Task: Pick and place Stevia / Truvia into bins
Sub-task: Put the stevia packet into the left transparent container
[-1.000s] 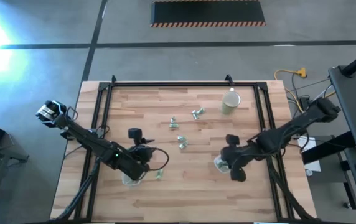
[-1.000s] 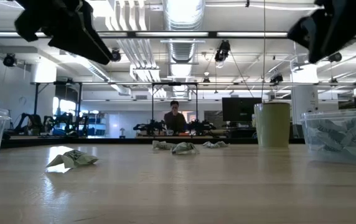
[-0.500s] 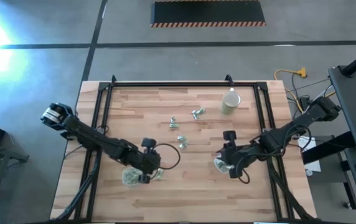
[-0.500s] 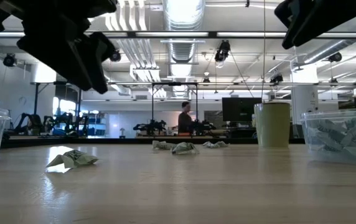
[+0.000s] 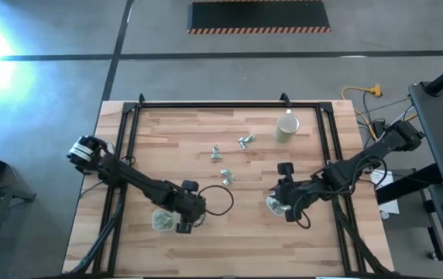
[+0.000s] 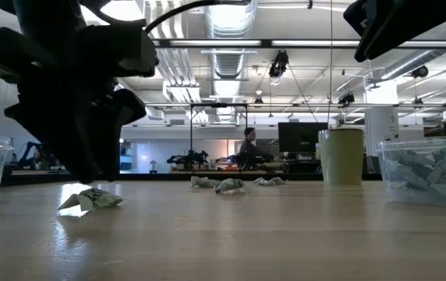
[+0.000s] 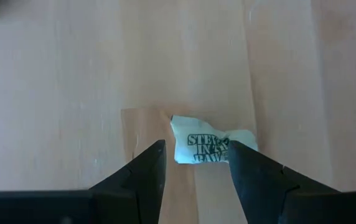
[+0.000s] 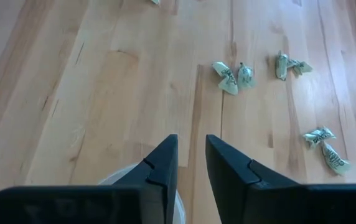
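Progress standing at roughly partway, judging by both bins already holding sachets. Nearest the front edge of the surface (image 5: 206, 252): left claw (image 7: 193, 149) hanging low over one crumpled Stevia sachet (image 7: 212, 146), fingers parted moderately and straddling it, not yet closed on it. Sachet lying flat on the wood just beside the left bin (image 5: 160, 221), itself already carrying a few packets.

Level with that, across the surface: right claw (image 8: 190, 146) hovering above the right bin (image 5: 276, 204), fingers drawn narrow and gripping nothing. Right bin looking fairly well stocked in the low view.

Farther back, toward the middle: loose sachets (image 5: 225, 177) waiting in three small clusters, well apart from both bins and from either claw. Beyond those, beige cup (image 5: 286, 128) standing upright, seemingly playing no part.

Remaining, by this reckoning: the sachet under the left claw, plus the handful lying farther back.
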Robot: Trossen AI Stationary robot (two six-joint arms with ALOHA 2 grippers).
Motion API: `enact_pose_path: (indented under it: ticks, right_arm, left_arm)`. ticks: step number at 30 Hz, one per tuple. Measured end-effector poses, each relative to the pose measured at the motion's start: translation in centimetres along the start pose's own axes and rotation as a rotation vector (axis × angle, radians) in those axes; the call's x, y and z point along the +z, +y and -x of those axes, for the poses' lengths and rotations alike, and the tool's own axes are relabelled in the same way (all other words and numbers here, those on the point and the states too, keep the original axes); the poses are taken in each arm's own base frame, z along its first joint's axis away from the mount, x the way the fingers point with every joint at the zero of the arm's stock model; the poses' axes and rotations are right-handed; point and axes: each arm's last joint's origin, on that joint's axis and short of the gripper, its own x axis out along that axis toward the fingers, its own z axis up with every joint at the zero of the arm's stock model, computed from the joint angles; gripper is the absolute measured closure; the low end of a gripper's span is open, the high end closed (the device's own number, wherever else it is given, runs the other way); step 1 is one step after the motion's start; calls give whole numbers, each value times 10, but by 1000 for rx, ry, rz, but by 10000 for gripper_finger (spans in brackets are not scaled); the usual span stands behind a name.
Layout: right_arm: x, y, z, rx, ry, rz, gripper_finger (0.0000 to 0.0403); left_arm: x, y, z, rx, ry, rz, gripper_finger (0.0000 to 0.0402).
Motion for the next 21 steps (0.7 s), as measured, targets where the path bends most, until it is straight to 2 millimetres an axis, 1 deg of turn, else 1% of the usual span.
enact_pose_path:
  ticks: [8, 11, 14, 21]
  right_arm:
    - [0, 0, 0, 0, 0, 0, 335]
    - [0, 0, 0, 0, 0, -1, 335]
    - [0, 0, 0, -1, 1, 0, 335]
    - [0, 0, 0, -1, 1, -1, 335]
  left_arm:
    - [-2, -2, -15, -5, 50, -5, 245]
    - [-2, -2, -17, -3, 56, -5, 254]
    - [-3, -2, -17, -3, 57, -6, 277]
    - [-2, -2, -16, -3, 55, -12, 347]
